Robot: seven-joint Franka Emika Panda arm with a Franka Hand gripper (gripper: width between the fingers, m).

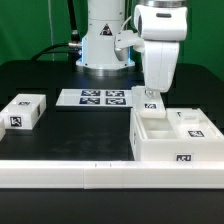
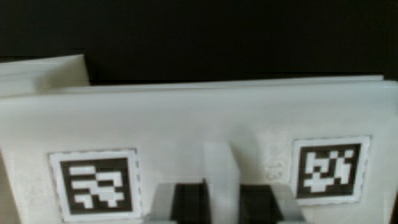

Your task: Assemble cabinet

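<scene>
The cabinet (image 1: pixel 160 145), a large white open box with black-and-white tags, lies at the exterior view's right. A white tagged lid with a handle covers its right half. My gripper (image 1: pixel 150 100) reaches straight down onto the handle of the cabinet's left lid. In the wrist view this lid's white top (image 2: pixel 196 120) fills the lower two thirds of the picture, with a tag on either side. My gripper (image 2: pixel 222 205) has its two dark fingers (image 2: pixel 178 203) tight against both sides of the thin white handle of the lid. A white tagged drawer block (image 1: pixel 23 112) lies apart at the exterior view's left.
The marker board (image 1: pixel 95 98) lies flat on the black table in front of the robot's base (image 1: pixel 105 55). A long white rail (image 1: pixel 90 173) runs along the front edge of the table, just before the cabinet.
</scene>
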